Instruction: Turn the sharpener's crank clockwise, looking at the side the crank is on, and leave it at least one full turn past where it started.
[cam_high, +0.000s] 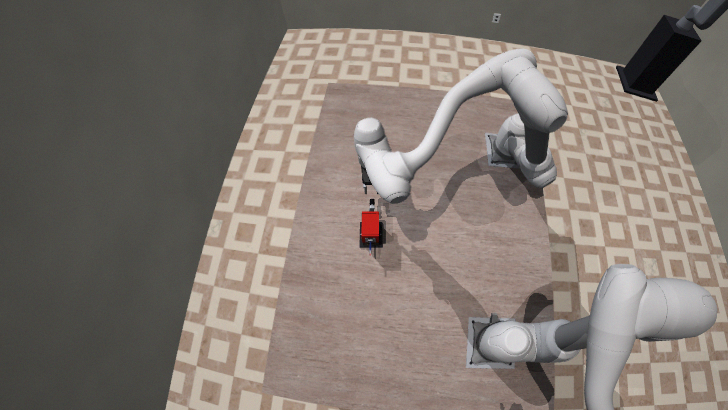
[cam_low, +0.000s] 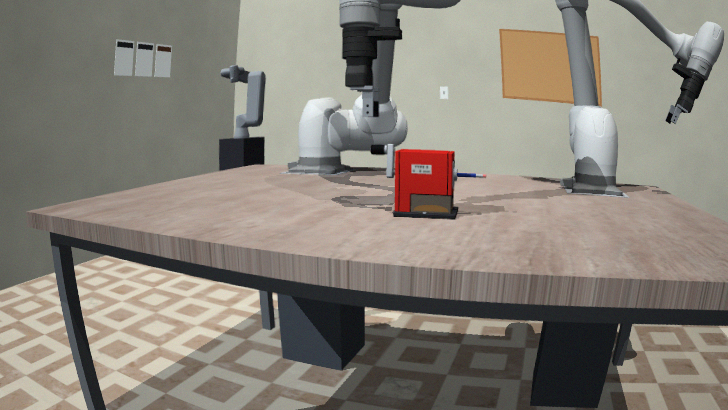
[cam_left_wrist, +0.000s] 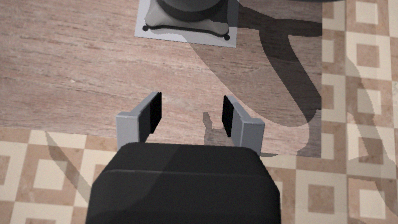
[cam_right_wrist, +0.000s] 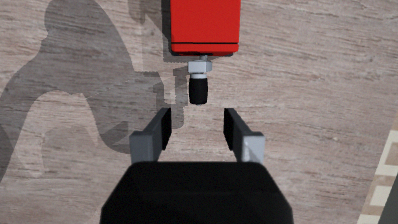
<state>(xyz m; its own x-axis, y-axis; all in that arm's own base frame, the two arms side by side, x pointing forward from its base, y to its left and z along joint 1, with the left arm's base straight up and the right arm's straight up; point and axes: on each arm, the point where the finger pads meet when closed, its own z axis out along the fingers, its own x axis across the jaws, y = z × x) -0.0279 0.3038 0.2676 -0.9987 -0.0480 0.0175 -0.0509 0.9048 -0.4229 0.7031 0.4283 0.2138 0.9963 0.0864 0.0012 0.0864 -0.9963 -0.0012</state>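
The sharpener (cam_high: 370, 224) (cam_low: 425, 175) (cam_right_wrist: 205, 25) is bright red, with a black base (cam_low: 425, 215) under it and a black knob (cam_high: 371, 202) (cam_low: 378, 149) (cam_right_wrist: 198, 90) on the grey crank (cam_low: 390, 160) (cam_right_wrist: 199, 66) at its side. Opposite the crank on the sharpener, the pencil (cam_high: 370, 248) (cam_low: 469, 175) is blue, white and pinkish red. Beneath the sharpener, the tabletop (cam_high: 326, 305) (cam_low: 254, 219) (cam_left_wrist: 75, 80) (cam_right_wrist: 320, 100) is streaked pinkish brown; below that, the floor (cam_high: 224, 308) (cam_low: 168, 325) (cam_left_wrist: 330, 195) repeats cream and tan squares. Behind the sharpener, a board (cam_low: 534, 66) is orange-tan.

White rounded arms (cam_high: 537, 94) (cam_low: 595, 137), dark grey tubes, black hand (cam_low: 358, 71) (cam_left_wrist: 185, 185) (cam_right_wrist: 197, 192), grey fingers
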